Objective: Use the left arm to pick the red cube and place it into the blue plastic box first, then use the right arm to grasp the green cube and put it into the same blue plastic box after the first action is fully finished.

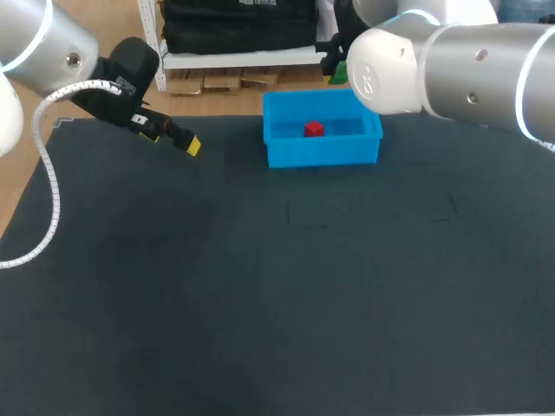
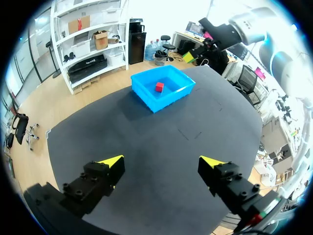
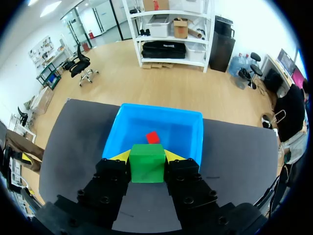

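The blue plastic box [image 1: 323,157] stands at the table's far middle with the red cube [image 1: 314,129] lying inside it. In the right wrist view my right gripper [image 3: 147,157] is shut on the green cube [image 3: 146,164], held in the air just short of the box [image 3: 161,110], with the red cube [image 3: 152,137] visible ahead. My left gripper [image 1: 188,143] hangs open and empty over the table's far left. Its own view shows its fingers [image 2: 164,162] spread wide, with the box [image 2: 168,101] and red cube [image 2: 159,87] far ahead.
The dark mat [image 1: 277,295] covers the whole table. My right arm's big joint [image 1: 390,74] hangs over the box's far right corner and partly hides its gripper in the head view.
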### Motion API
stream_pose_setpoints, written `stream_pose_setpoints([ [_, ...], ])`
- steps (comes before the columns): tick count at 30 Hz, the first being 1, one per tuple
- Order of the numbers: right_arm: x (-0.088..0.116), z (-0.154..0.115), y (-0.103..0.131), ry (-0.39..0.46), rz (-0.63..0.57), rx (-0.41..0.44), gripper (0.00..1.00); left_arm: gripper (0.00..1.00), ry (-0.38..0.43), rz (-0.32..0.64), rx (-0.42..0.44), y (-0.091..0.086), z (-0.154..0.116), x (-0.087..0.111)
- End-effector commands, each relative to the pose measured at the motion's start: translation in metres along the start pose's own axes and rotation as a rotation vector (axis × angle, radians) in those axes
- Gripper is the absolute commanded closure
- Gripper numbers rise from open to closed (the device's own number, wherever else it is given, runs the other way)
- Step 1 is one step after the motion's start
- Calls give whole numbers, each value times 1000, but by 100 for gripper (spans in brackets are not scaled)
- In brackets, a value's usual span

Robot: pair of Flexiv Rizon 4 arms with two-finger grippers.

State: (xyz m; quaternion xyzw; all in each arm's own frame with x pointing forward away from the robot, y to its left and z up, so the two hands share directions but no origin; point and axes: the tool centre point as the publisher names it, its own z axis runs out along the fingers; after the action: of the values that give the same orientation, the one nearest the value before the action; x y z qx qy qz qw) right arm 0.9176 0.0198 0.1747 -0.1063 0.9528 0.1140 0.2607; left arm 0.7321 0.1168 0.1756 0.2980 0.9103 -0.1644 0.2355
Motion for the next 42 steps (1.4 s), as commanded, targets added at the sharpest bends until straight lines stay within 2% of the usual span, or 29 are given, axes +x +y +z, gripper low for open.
stream_pose_setpoints([
  [1, -7, 6, -2, 11, 0, -2, 100, 0, -3, 0, 1, 0, 0, 1],
  [42, -7, 25, -20, 52, -2, 68, 100, 0, -3, 0, 1, 0, 0, 1],
])
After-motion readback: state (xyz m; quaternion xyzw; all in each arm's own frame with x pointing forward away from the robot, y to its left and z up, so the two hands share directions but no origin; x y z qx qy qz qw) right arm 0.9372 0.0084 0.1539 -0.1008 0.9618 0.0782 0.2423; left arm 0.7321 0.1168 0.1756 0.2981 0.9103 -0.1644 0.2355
